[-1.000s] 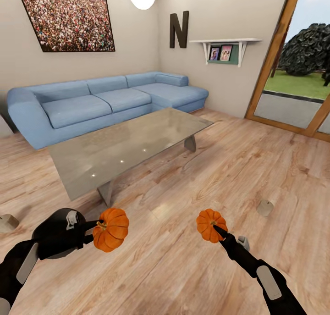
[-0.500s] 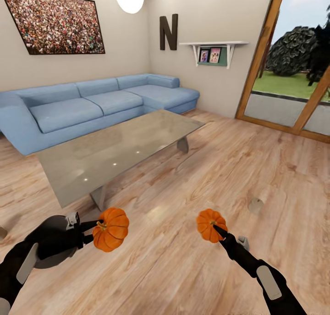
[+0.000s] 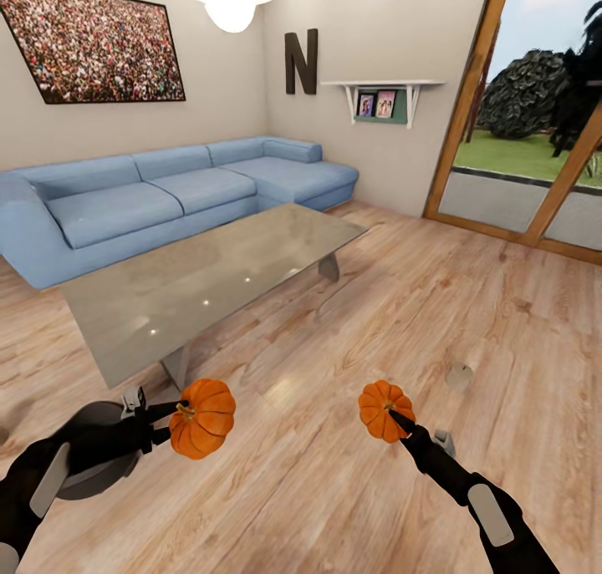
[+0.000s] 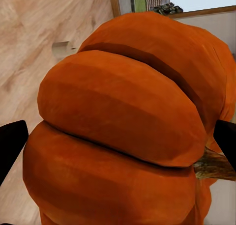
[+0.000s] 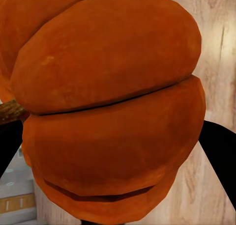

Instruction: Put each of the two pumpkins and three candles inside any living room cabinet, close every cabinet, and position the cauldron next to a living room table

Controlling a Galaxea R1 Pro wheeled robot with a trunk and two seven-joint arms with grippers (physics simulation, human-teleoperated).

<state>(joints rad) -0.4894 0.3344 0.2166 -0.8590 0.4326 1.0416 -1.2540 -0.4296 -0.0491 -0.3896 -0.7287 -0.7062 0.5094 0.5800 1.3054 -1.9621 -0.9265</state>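
Note:
The larger orange pumpkin [image 3: 205, 419] hangs above the wood floor with my left gripper [image 3: 178, 410] shut on it near its stem; it looms close in the left wrist view [image 4: 123, 131]. My right gripper [image 3: 393, 417] is shut on the smaller pumpkin [image 3: 385, 408], seen close up in the right wrist view [image 5: 113, 107]. One beige candle [image 3: 458, 377] lies on the floor to the right, and shows small past the pumpkin [image 4: 61, 49]. A dark round vessel [image 3: 100, 469], seemingly the cauldron, sits on the floor under my left arm, partly hidden. The cabinet is out of view.
A low glass-topped table [image 3: 209, 286] stands ahead on the left, with a blue corner sofa [image 3: 167, 194] behind it along the wall. A wood-framed glass door [image 3: 518, 165] opens to a garden at the right. Bare wood floor [image 3: 401, 307] lies between the table and the door.
The whole picture has slid left and slightly down, so the camera has turned. A candle at the left edge has almost left the view. Both grippers still hold their pumpkins in the same pose.

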